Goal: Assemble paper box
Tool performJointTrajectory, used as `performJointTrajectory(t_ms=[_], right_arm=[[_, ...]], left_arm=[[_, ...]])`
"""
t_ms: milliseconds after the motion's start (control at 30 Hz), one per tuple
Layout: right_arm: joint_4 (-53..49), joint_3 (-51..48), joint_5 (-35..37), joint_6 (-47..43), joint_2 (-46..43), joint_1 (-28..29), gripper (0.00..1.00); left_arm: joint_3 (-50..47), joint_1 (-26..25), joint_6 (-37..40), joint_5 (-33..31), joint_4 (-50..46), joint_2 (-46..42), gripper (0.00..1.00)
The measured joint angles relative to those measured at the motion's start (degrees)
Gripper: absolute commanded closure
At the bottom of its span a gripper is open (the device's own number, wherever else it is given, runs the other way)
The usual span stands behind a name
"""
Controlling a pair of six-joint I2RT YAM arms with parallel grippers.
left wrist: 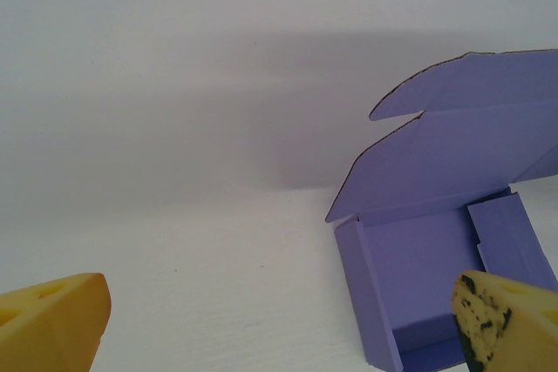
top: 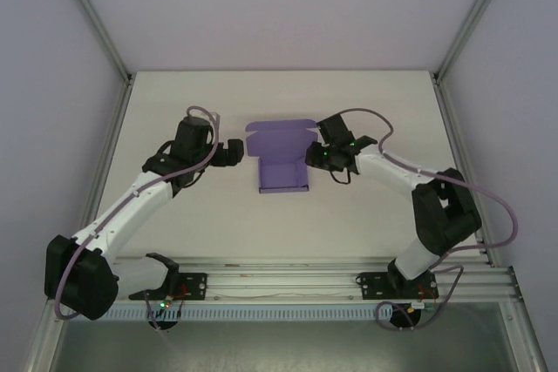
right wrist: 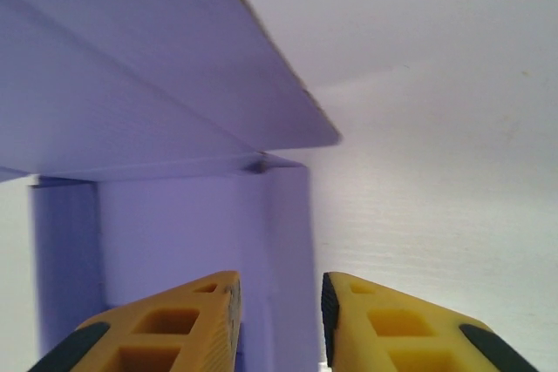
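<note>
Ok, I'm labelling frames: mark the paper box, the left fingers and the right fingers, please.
paper box [top: 284,176]: top external view, on its tray floor.
left fingers [left wrist: 61,328]: left wrist view, on the yellow finger at lower left.
right fingers [right wrist: 196,309]: right wrist view, on the left-hand yellow finger.

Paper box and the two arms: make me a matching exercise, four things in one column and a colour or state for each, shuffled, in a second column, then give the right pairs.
Column one:
1. paper box
2. left gripper
3. right gripper
4. table

Column two:
A. white
B. fingers spread wide, left of the box
C. purple, lid flap raised
D. fingers a narrow gap apart, at the box's right wall

Pairs: 1-C; 2-B; 3-D; 4-A
</note>
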Motion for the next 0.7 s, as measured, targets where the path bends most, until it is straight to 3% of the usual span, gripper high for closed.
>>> performJointTrajectory(t_ms=[233, 300, 500, 700], right_arm=[[1.4, -0.2, -2.4, 0.7, 2.4, 0.0, 0.7], [1.4, -0.2, -2.8, 0.9, 4.2, 0.0, 0.75], [1.8, 0.2, -3.8, 1.2, 7.1, 0.0, 0.8], [1.9, 1.7, -4.0, 1.1, 8.6, 0.0, 0.8]], left_arm=[[0.0, 0.0, 0.0, 0.2, 0.0, 0.5, 0.0], [0.0, 0.0, 0.0, 0.2, 0.0, 0.5, 0.0], [0.0, 0.0, 0.0, 0.2, 0.0, 0.5, 0.0], [0.0, 0.0, 0.0, 0.2, 0.0, 0.6, 0.0]])
